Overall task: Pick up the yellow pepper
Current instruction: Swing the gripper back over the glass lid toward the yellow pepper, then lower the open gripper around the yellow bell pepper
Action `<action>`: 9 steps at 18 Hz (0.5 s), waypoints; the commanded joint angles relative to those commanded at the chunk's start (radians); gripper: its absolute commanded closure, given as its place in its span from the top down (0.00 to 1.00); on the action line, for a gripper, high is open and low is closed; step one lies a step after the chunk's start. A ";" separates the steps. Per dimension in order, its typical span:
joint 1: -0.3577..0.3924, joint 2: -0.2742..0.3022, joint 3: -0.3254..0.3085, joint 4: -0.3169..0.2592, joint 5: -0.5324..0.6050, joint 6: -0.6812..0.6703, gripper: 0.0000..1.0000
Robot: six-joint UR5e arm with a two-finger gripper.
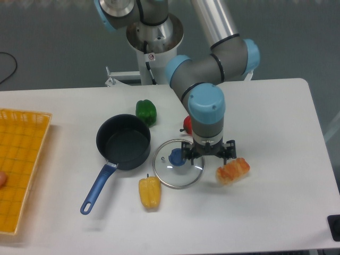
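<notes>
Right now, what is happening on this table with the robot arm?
The arm's gripper hovers open and empty over the right edge of the glass lid, beside the orange-and-white bread-like piece. The yellow pepper lies untouched on the table, in front of the lid and off to the gripper's side. An empty dark pot, a green pepper and a partly hidden red pepper sit behind.

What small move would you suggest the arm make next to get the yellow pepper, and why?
Probably shift the end effector toward the camera and to image-left. It hangs open and empty over the round glass lid's right edge, while the glossy yellow bell pepper lies untouched just below the lid's lower-left rim.
</notes>
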 joint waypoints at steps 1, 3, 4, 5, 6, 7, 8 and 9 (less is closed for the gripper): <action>-0.009 -0.005 0.002 0.003 0.000 -0.017 1.00; -0.029 -0.021 0.012 0.009 0.002 -0.075 1.00; -0.041 -0.032 0.014 0.017 0.003 -0.092 1.00; -0.051 -0.035 0.020 0.024 0.005 -0.106 1.00; -0.054 -0.035 0.021 0.026 0.005 -0.120 1.00; -0.057 -0.034 0.025 0.028 0.003 -0.132 1.00; -0.058 -0.032 0.029 0.028 0.002 -0.147 1.00; -0.066 -0.032 0.032 0.028 0.002 -0.153 1.00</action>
